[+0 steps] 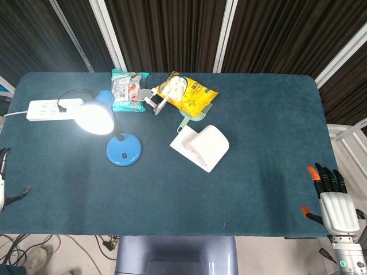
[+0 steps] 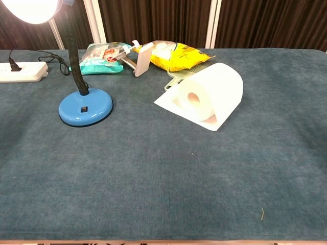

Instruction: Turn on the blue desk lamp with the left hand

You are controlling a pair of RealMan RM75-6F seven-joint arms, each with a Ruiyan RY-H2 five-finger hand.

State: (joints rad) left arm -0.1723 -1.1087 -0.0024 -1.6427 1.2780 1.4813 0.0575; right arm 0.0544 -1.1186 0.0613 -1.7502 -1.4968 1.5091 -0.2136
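Blue desk lamp lit; my left hand held nothing, fingers apart at the frame edge. Risk: bumping the switch would turn it off.

The blue desk lamp (its shade glowing white) stands on a dark teal table, near a yellow bag.

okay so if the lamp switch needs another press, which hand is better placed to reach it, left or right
Left, probably. The left hand sits off the table's left edge, the same side as the lit blue desk lamp's round base. The right hand hangs past the near right corner, with the white paper roll between.
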